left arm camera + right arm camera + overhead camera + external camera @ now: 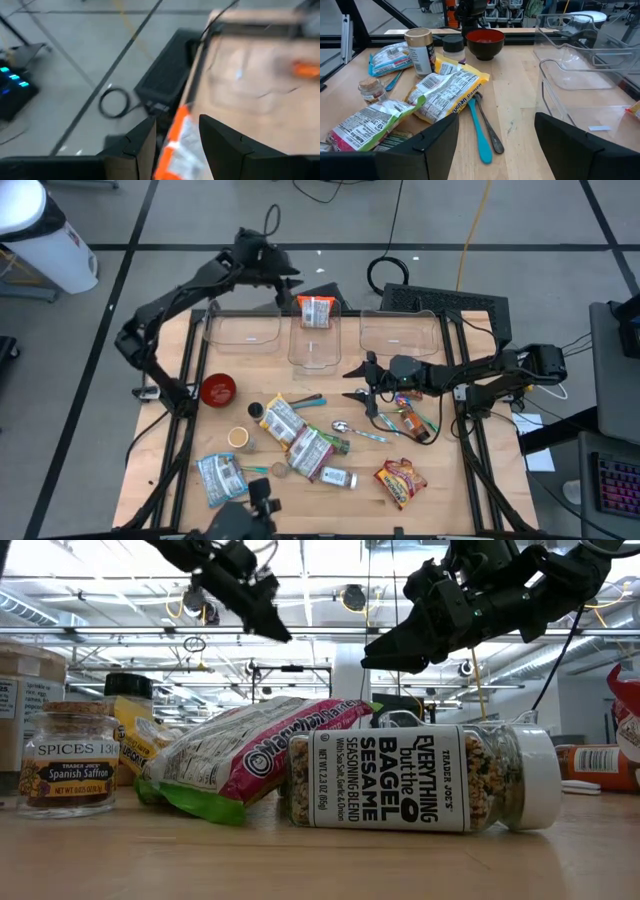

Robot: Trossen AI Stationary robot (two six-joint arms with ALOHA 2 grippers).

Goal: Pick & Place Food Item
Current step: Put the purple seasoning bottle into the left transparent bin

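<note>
Left end effector [290, 292], fingers apart, above the orange-and-white food packet [317, 311] in the middle clear bin [316, 345] at 12 o'clock; right end effector [358, 382] open, empty, mid-counter [450, 480].

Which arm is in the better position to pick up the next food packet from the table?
Probably the right. The right gripper hangs open beside the yellow ramen packet, while the left gripper is at the far edge, over the orange packet in the middle clear bin.

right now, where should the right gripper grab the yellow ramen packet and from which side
Come straight down on the ramen packet and pinch across its narrow width near the middle. It lies flat and long, with a teal utensil along one edge, so stay clear of that side. The right gripper hovers open nearby.
</note>
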